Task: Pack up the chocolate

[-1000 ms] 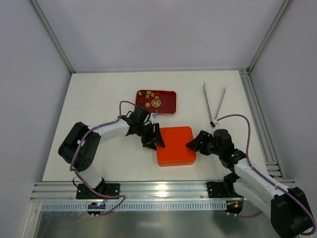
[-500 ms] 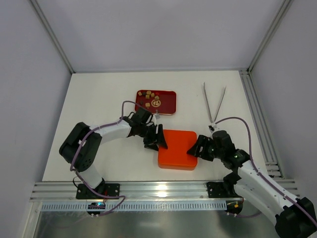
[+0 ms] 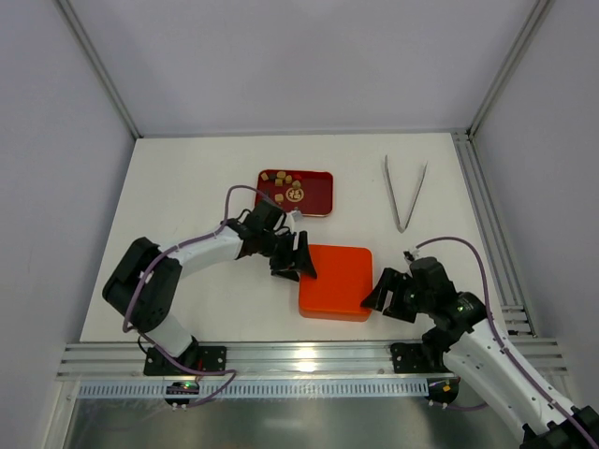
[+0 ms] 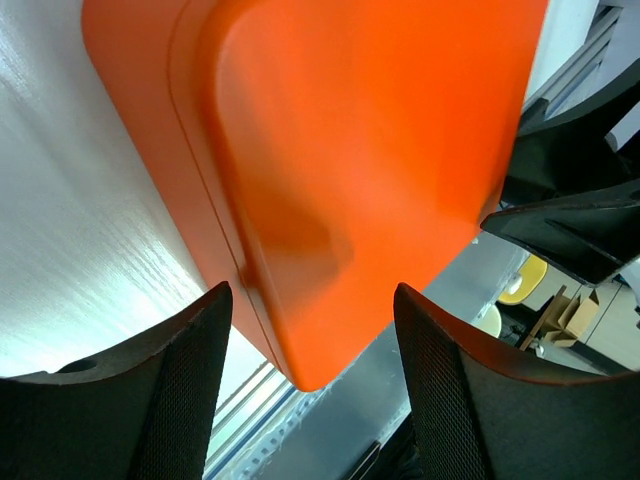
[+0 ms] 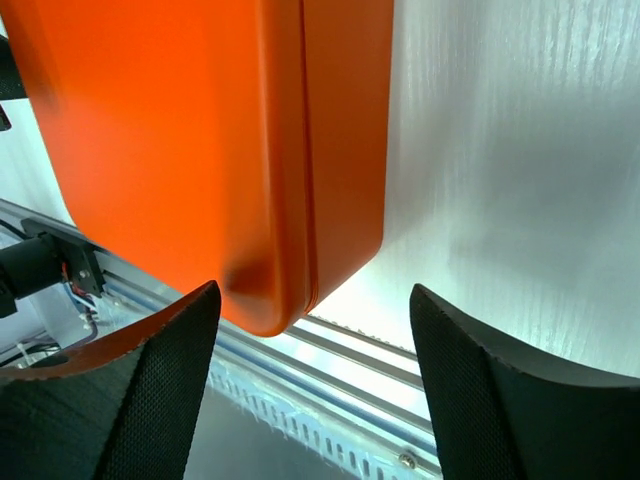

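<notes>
Top view first: closed orange box (image 3: 335, 281) sits mid-table (image 3: 187, 187) between both arms, and we see the left gripper (image 3: 296, 265) at its far-left corner and the right gripper (image 3: 379, 295) at its near-right edge, so the arms bracket it diagonally, probably to steady or square it. Chocolate (image 3: 284, 178) lies loose in the red tray (image 3: 318, 201) just beyond the box; we count several tan pieces and one round one, and none is in a gripper. Whether any is already inside the box we cannot tell, since it is shut. Tweezers (image 3: 404, 192) lie untouched, well apart at the far right. In the left wrist view, the fingers (image 4: 170, 400) stand spread with a box corner poking between them and a bare gap on each side, so we call this gripper released and holding nothing. The right wrist view is the same story: its pads (image 5: 490, 400) sit wide either side of another box corner, the seam of the lid is visible, and there is no contact, so it is released too. With pieces left in the tray, we judge the packing unfinished.
</notes>
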You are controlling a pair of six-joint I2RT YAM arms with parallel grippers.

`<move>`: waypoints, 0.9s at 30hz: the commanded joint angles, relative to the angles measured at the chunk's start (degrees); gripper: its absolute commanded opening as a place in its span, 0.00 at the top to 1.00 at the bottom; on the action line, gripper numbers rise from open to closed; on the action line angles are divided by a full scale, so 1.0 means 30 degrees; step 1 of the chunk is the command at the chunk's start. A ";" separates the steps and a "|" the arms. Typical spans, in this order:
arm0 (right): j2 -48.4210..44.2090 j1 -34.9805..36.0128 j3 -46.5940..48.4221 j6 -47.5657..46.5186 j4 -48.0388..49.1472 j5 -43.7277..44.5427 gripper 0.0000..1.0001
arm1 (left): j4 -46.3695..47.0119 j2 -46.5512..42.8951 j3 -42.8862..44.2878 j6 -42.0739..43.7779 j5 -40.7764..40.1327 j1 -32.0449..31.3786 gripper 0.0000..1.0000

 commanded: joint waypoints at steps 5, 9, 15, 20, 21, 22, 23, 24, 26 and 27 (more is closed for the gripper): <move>-0.0917 0.0117 -0.0654 0.1955 0.0229 -0.0917 0.31 | -0.0145 -0.1597 -0.0515 0.0211 0.0688 -0.0011 0.36; -0.1035 0.0117 -0.1388 0.2629 0.0992 -0.1239 0.32 | -0.0087 -0.1803 -0.1161 0.0065 0.0777 -0.0215 0.37; -0.0889 0.0146 -0.1945 0.3069 0.1578 -0.1152 0.35 | 0.0234 -0.2008 -0.2040 -0.0257 0.0513 -0.0421 0.39; -0.0742 0.0233 -0.2823 0.3772 0.2750 -0.1416 0.41 | 0.1229 -0.2037 -0.3063 -0.1661 -0.0393 -0.1034 0.43; -0.0771 0.0292 -0.2912 0.3918 0.2780 -0.1300 0.41 | 0.1405 -0.2037 -0.3212 -0.1867 -0.0599 -0.1124 0.44; -0.0771 0.0321 -0.2971 0.3978 0.2867 -0.1240 0.42 | 0.1900 -0.2037 -0.3387 -0.2072 -0.0688 -0.1241 0.44; -0.0771 0.0380 -0.3029 0.4036 0.2868 -0.1095 0.44 | 0.2224 -0.2008 -0.3708 -0.2625 -0.0776 -0.1358 0.45; -0.0713 0.0380 -0.3088 0.4066 0.2926 -0.1035 0.45 | 0.2576 -0.1863 -0.3856 -0.2863 -0.0776 -0.1562 0.46; -0.0567 0.0410 -0.3263 0.4095 0.3189 -0.1035 0.49 | 0.3135 -0.1657 -0.4033 -0.3244 -0.0776 -0.1768 0.46; -0.0479 0.0439 -0.3351 0.4124 0.3277 -0.0977 0.50 | 0.3281 -0.1482 -0.4033 -0.3333 -0.0893 -0.1856 0.48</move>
